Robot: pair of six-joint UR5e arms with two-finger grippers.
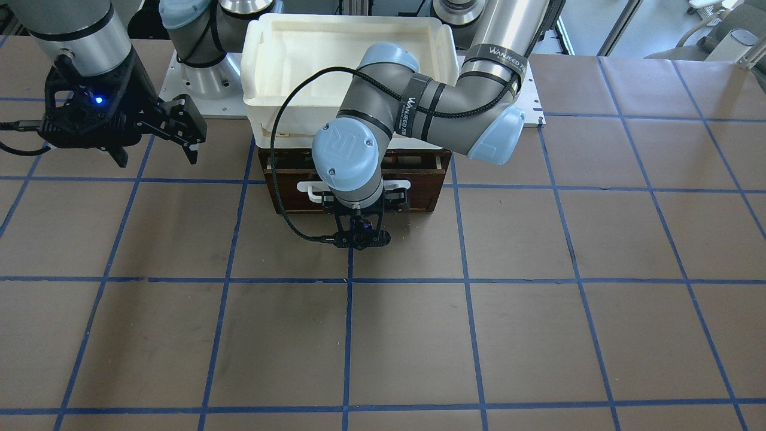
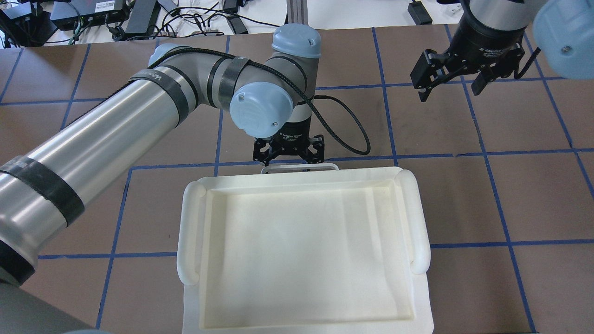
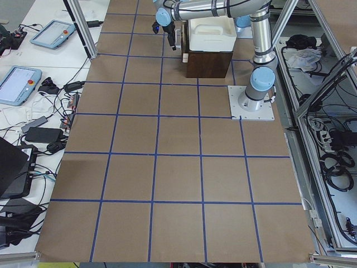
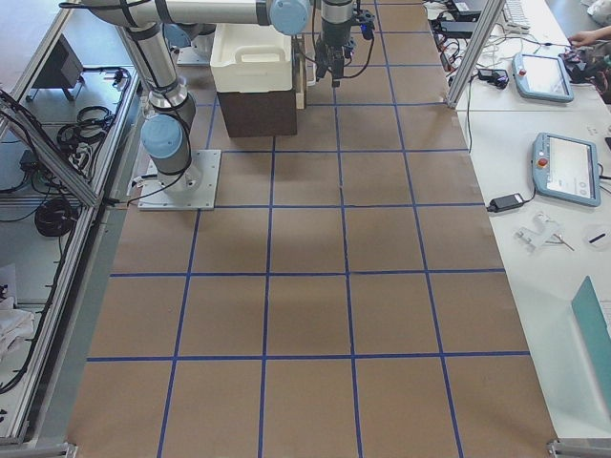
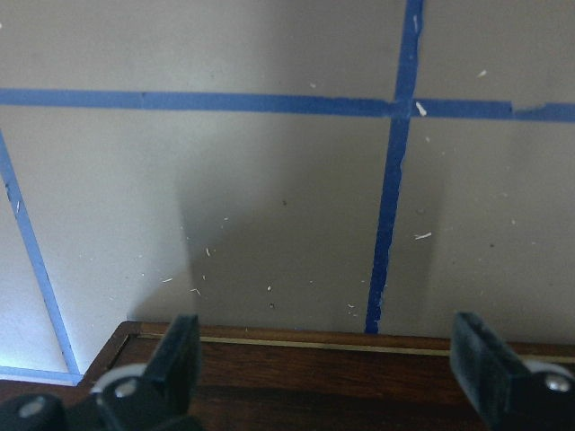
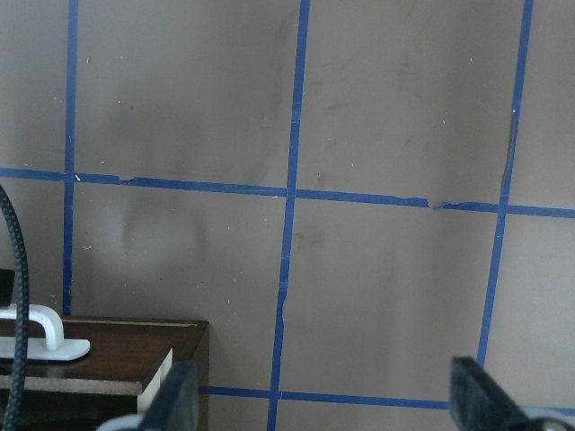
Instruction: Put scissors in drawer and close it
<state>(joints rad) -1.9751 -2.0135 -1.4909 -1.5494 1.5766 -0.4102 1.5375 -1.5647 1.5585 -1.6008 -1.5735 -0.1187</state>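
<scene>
The drawer [image 1: 419, 185] sits in a dark cabinet under a white tub. Its dark brown front [image 5: 314, 368] carries a white bar handle [image 1: 308, 189]. In the right wrist view a thin pale plywood strip [image 6: 148, 382] shows behind the front, so the drawer seems to stand slightly out. My left gripper [image 2: 288, 157] is open at the drawer front, its fingers [image 5: 180, 350] spread wide to either side over the handle [image 2: 325, 165]. My right gripper [image 1: 179, 129] is open and empty, raised beside the cabinet. The scissors are not in view; the drawer's inside is hidden.
The white plastic tub [image 2: 190, 232] sits on top of the cabinet and covers it from above. The arm bases [image 1: 203, 78] stand behind it. Brown table with blue tape lines [image 1: 347, 335] stretches in front of the drawer.
</scene>
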